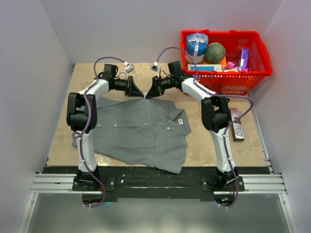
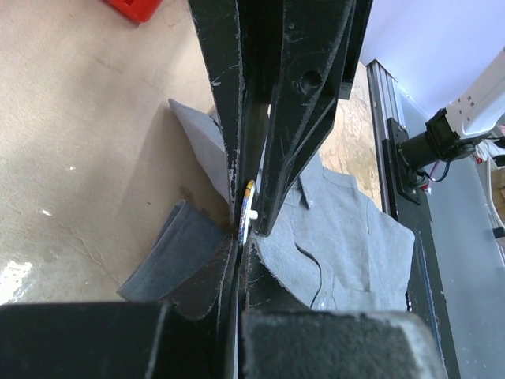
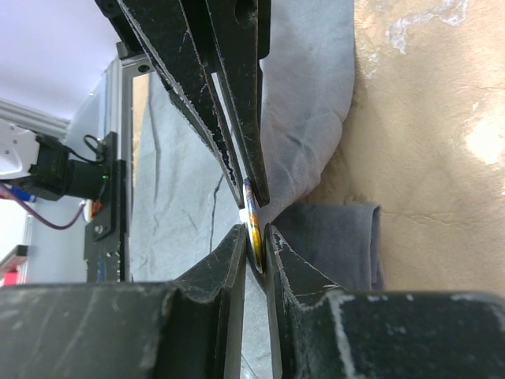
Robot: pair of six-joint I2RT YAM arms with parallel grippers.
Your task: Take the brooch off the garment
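The grey garment (image 1: 141, 131) lies spread on the table, with its far edge lifted where both grippers meet. My right gripper (image 1: 149, 94) is shut on the brooch (image 3: 253, 221), a gold-yellow disc seen edge-on between its fingers (image 3: 254, 237). My left gripper (image 1: 142, 94) faces it tip to tip. Its jaws (image 2: 239, 245) are shut on the garment's cloth (image 2: 347, 229) right at the brooch (image 2: 248, 196). A small white part shows beside the disc. The grey cloth (image 3: 181, 158) hangs below both grippers.
A red basket (image 1: 252, 73) stands at the far right with a blue roll (image 1: 197, 43), a green ball (image 1: 215, 50) and other items. A dark bar (image 1: 237, 127) lies right of the right arm. Grey walls close in on both sides.
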